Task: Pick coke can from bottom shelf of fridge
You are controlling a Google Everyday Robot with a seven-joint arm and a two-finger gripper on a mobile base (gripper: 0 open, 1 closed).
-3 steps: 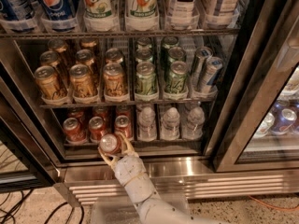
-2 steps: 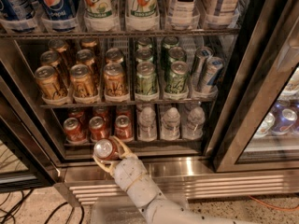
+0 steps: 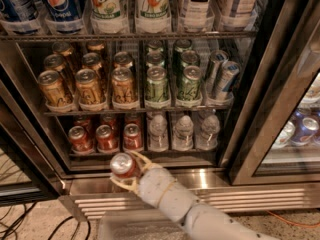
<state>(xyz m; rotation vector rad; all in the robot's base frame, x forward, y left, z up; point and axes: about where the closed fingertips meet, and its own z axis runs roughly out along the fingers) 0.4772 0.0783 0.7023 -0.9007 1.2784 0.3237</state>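
While my gripper (image 3: 123,173) grips the coke can (image 3: 121,163), that can hangs tilted just outside the fridge (image 3: 22,129), over the steel sill (image 3: 200,176) fronting the bottom shelf (image 3: 165,159) (red cans (image 3: 106,136) stand there).

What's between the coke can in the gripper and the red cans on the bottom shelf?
Camera view: only the bottom shelf's dark front lip. The gripper, shut on the coke can, sits outside over the steel sill.
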